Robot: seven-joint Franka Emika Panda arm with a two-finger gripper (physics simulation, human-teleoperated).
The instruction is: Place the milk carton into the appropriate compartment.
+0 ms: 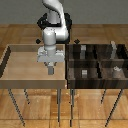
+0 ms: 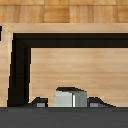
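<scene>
One gripper (image 1: 50,66) hangs above the light wooden tray (image 1: 10,60), open around the milk carton (image 2: 69,97), which sits between its fingers, not yet lifted for carrying toward the dark-walled cells (image 1: 97,62) off to its side. Its fingertips are cut off in the wrist view; the carton's gable top is hard to make out.

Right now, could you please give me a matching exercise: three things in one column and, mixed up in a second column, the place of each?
Things:
1. milk carton
2. light wooden tray
3. dark-walled cells

Places:
A. on the exterior view's right
B. between the fingers of the claw
C. on the exterior view's left, below the arm

Pairs: 1-B, 2-C, 3-A.
</scene>
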